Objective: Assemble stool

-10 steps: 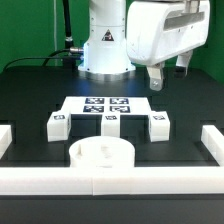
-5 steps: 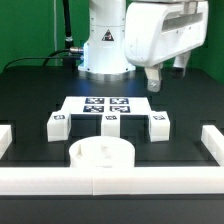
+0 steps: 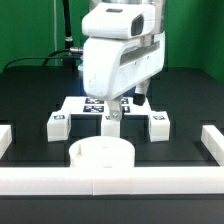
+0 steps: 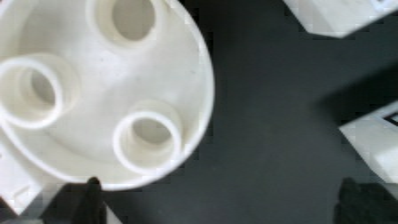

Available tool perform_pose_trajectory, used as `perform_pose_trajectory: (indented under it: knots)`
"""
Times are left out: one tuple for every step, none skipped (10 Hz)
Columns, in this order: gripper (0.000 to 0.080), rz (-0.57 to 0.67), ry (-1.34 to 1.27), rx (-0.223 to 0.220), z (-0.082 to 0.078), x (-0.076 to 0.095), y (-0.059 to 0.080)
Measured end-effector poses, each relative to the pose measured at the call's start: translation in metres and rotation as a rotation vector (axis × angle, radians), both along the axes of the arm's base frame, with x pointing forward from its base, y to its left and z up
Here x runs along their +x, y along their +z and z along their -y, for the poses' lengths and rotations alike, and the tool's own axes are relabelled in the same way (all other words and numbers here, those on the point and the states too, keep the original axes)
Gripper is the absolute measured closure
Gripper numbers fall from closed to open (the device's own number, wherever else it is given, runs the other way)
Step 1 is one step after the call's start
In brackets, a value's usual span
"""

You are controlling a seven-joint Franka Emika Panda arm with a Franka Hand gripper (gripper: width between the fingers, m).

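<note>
Inspector: Gripper condition?
Recorder: The gripper (image 4: 222, 205) has its fingers (image 4: 80, 200) spread wide, with nothing between them.
Inspector: Stool parts?
Recorder: The seat (image 3: 101, 153) lies flat, sockets up, at the table's (image 3: 30, 95) near edge in the exterior view. The legs (image 3: 58, 124) stand in a row just behind it.

Exterior view slightly raised beyond the near edge of the table (image 3: 30, 100), facing the arm (image 3: 118, 55) at middle distance, wrist view close overhead, looking down, both sharing the round seat (image 3: 101, 155) (image 4: 98, 90).
</note>
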State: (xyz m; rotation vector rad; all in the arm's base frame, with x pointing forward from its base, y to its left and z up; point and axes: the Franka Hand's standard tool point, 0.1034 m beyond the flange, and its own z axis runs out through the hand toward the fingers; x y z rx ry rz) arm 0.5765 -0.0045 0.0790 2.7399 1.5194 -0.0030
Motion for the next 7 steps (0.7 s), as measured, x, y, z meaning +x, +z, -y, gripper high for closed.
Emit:
perform_pose_trajectory:
  knots:
    - [0.0149, -0.001, 0.0, 0.0, 0.0, 0.0, -0.001]
    - [0.0149, -0.002, -0.001, 0.0, 0.001, -0.001, -0.001]
    - [0.0149, 0.003, 0.015, 0.001, 0.003, -0.001, -0.005]
    - [0.0149, 0.006, 0.023, 0.004, 0.01, -0.004, -0.02]
    - [0.0149, 0.003, 0.016, 0.006, 0.014, -0.006, -0.032]
    - [0.0149, -0.003, 0.012, 0.008, 0.016, -0.008, -0.04]
    - [0.0149, -0.006, 0.011, 0.01, 0.016, -0.009, -0.046]
